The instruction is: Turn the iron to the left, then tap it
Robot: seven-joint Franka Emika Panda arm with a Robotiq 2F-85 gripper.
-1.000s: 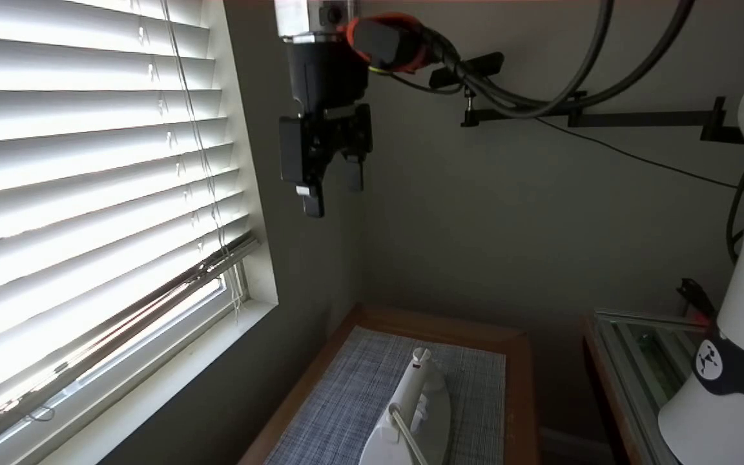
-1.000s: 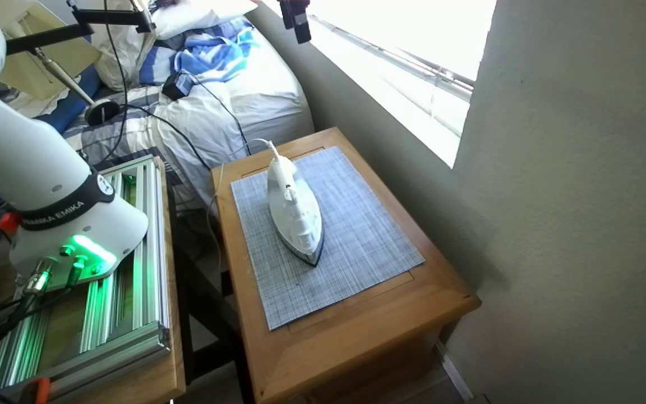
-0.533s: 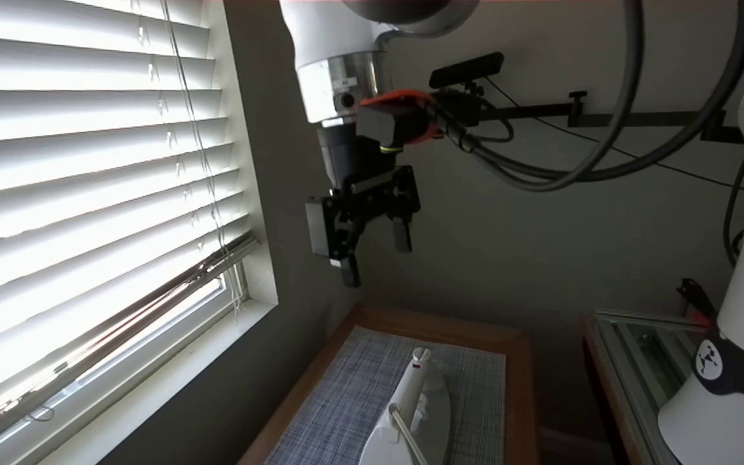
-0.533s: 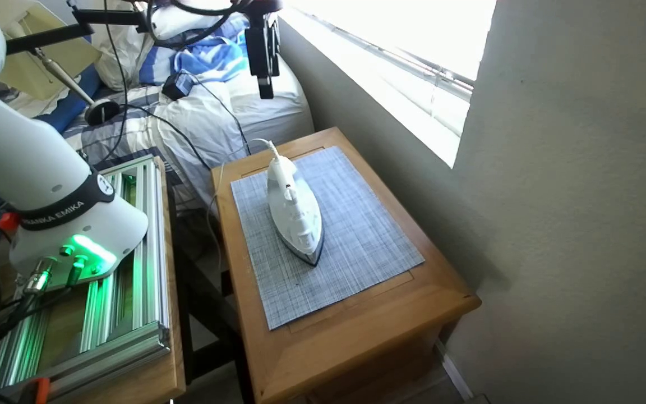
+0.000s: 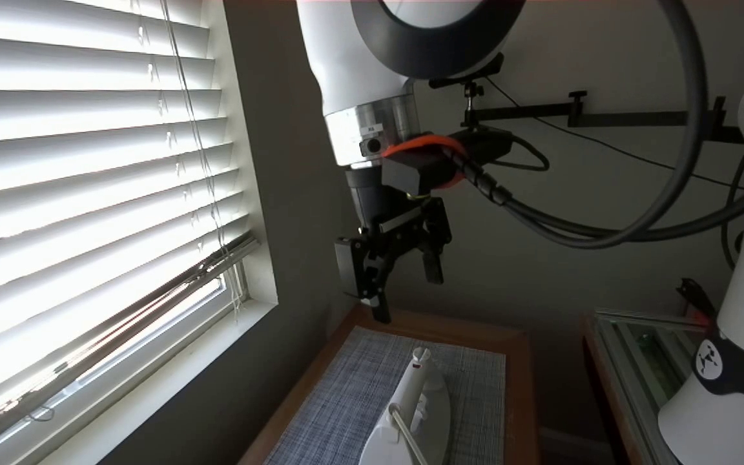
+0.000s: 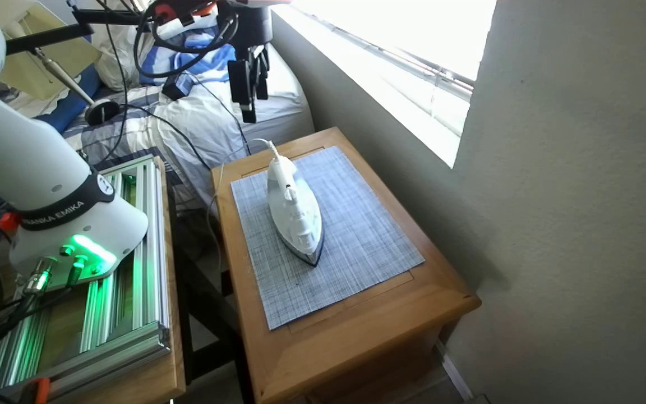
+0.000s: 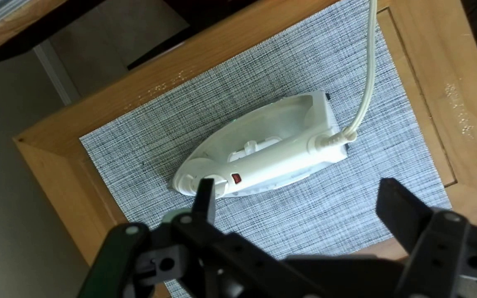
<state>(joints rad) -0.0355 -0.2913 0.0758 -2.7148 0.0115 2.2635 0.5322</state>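
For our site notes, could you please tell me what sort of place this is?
Most likely a bedroom, judging by the bed in an exterior view, the window blinds and the clothes iron.

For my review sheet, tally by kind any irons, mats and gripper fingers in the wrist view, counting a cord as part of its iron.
Iron: 1
Grey mat: 1
Gripper fingers: 2
Total: 4
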